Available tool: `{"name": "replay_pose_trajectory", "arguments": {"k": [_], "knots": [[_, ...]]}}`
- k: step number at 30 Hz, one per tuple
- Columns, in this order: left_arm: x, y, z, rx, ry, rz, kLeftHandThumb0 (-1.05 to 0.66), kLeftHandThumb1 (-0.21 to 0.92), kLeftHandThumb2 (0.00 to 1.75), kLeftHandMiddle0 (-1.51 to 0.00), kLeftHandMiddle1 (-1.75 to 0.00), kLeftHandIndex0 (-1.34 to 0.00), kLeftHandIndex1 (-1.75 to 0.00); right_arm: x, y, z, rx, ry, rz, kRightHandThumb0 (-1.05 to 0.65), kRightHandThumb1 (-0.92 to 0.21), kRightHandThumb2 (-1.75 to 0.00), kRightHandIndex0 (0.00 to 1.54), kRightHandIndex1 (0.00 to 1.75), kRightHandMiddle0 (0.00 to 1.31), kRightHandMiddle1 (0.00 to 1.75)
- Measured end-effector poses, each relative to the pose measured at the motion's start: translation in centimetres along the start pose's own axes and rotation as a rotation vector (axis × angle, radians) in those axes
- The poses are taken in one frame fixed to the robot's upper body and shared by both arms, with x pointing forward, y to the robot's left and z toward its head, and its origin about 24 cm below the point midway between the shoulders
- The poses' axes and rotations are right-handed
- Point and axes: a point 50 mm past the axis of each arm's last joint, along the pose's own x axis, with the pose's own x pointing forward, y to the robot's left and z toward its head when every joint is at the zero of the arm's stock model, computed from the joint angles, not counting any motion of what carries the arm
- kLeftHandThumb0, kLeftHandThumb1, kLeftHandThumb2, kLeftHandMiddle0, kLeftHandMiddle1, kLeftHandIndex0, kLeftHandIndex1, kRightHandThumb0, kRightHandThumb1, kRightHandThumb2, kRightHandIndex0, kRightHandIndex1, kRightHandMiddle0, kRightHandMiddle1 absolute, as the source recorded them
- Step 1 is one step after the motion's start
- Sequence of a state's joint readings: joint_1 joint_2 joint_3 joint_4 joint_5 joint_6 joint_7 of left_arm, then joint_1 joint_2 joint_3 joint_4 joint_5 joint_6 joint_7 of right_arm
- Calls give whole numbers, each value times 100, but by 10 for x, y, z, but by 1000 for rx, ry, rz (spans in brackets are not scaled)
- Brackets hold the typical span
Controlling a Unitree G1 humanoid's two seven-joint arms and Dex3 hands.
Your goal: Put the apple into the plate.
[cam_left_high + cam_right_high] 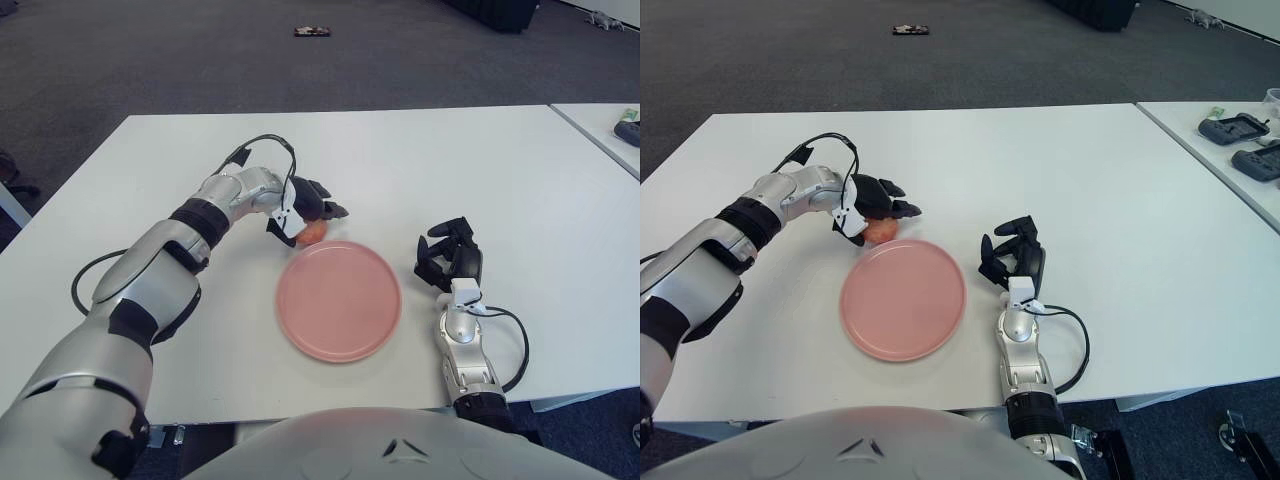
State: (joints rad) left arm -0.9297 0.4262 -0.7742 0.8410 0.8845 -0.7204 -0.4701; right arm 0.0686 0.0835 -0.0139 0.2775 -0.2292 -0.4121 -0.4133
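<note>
We see the left hand (872, 212) open over the small, round reddish apple (881, 230) beside the flat pink plastic plate's (940, 320) far rim. We judge it light, firm, smooth: grip its widest girth. Right hand (1012, 257), fingers loosely curled, holds nothing.

No text, label, brand, number or sign can be read anywhere here.

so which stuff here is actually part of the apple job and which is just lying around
Part of the job:
apple, under the open left robot hand just beyond the plate's far rim
pink plate, nothing on it yet

Just lying about:
right robot hand, idle, right of the plate
handheld controllers on the side table
dark object on the floor
</note>
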Motion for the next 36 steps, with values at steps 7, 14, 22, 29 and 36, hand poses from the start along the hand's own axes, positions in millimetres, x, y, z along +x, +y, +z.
{"name": "replay_pose_trajectory", "arguments": {"k": [7,14,22,29,36], "knots": [[5,-15,-2,-22,33,-14,-84,47,92,0,-29,0,0,0,0,0,0,2,-1,-40,-57,-100,63,165,41,175],[9,-16,-6,-27,63,-5,-85,49,89,0,-29,0,0,-1,1,0,4,2,1,-40,-58,-99,64,165,40,175],[12,-17,-9,-22,84,21,-83,50,88,0,-27,0,0,-2,0,-1,3,4,-1,-40,-60,-97,66,166,40,175],[14,-19,-10,-3,97,63,-83,51,88,0,-32,0,0,-2,-1,-1,2,5,-9,-40,-60,-97,67,165,40,175],[16,-22,-11,4,107,109,-82,49,88,0,-34,0,-1,-2,-1,-1,2,5,-10,-40,-58,-99,68,162,41,175]]}}
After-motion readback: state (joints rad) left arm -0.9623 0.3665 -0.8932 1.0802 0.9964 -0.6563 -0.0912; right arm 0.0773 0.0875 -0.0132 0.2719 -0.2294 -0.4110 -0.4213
